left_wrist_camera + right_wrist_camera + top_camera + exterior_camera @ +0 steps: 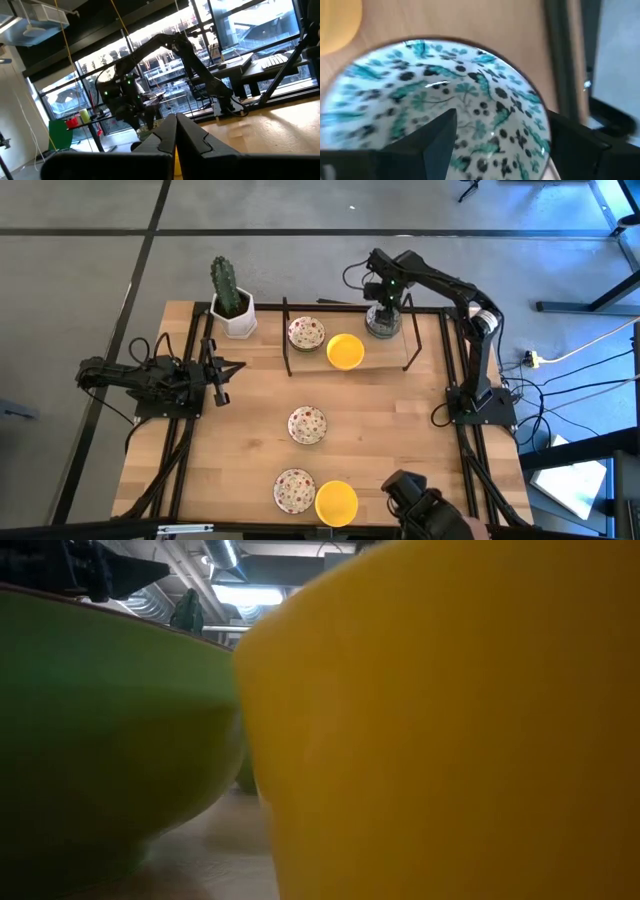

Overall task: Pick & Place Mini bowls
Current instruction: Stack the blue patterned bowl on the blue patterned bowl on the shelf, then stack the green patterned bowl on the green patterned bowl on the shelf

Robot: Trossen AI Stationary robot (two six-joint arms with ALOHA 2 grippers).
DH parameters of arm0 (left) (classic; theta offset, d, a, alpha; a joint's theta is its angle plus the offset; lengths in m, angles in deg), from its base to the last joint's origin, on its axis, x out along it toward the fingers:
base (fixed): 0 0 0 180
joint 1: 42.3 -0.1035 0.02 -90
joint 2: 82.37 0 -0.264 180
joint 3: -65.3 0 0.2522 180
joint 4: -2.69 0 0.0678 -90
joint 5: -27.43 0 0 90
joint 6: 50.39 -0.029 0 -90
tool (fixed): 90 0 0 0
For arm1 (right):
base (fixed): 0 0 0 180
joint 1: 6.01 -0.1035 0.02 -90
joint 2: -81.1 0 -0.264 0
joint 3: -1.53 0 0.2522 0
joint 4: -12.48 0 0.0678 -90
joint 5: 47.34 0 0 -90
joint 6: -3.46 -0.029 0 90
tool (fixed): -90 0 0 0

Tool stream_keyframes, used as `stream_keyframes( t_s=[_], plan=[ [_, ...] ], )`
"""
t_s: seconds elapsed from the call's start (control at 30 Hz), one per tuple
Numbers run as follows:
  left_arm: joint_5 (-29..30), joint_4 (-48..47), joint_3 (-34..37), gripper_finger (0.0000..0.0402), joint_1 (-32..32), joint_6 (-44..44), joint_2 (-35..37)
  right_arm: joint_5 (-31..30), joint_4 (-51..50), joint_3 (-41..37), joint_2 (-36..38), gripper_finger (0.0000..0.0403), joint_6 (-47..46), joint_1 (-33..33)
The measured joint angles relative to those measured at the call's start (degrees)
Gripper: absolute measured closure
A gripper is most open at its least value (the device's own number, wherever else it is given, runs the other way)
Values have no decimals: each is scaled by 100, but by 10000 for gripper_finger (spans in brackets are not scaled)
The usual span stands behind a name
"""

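From above, the right gripper [383,315] hangs over a green-patterned bowl [381,323] at the far right part of the wooden table [400,415], inside a thin black wire frame [345,332]. At 9 o'clock from that bowl sit a plain yellow bowl [345,351] and, past it, a red-speckled bowl [306,333]. Another red-speckled bowl [307,424] lies in the middle of the table. At the near edge a third speckled one [294,490] touches a second yellow bowl [336,503]. A cactus [225,286] stands in a white pot [236,319] at the far left corner. The left gripper [222,369] waits at the left side, fingers pressed together, holding nothing. In the low view, a smooth yellow bowl [450,730] fills most of the picture, very close, with a round bowl [100,730] that looks green at 9 o'clock from it. In the left wrist view, the two dark fingers [192,137] meet in the middle, and the other arm [165,65] shows far off across the pale wood. In the right wrist view, the round shiny bowl [470,95], white with teal leaves and black dots, lies between the two dark fingers [437,137]. The jaws stand wide apart, one above the inside of the bowl and one above its rim, not squeezing it. A bit of yellow bowl [337,25] shows beside it.
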Motion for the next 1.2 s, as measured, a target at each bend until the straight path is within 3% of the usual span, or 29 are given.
stream_keyframes(
  t_s=[0.6, 1.0, 1.1, 1.2],
  plan=[
    [-13, 59, 0, 394, -1, 0, 1, -11, 156, -301, 304, 126, -192, -70],
    [-214, 133, 0, 396, 1, 93, 1, -1372, 616, -295, 1381, 126, -1221, -535],
    [-216, 131, -2, 397, 1, 101, 1, -1320, 617, -301, 1706, 147, -1602, -757],
    [-216, 131, -2, 399, -1, 107, 1, -1641, 710, -526, 1974, 214, -1964, -1126]
  ],
)
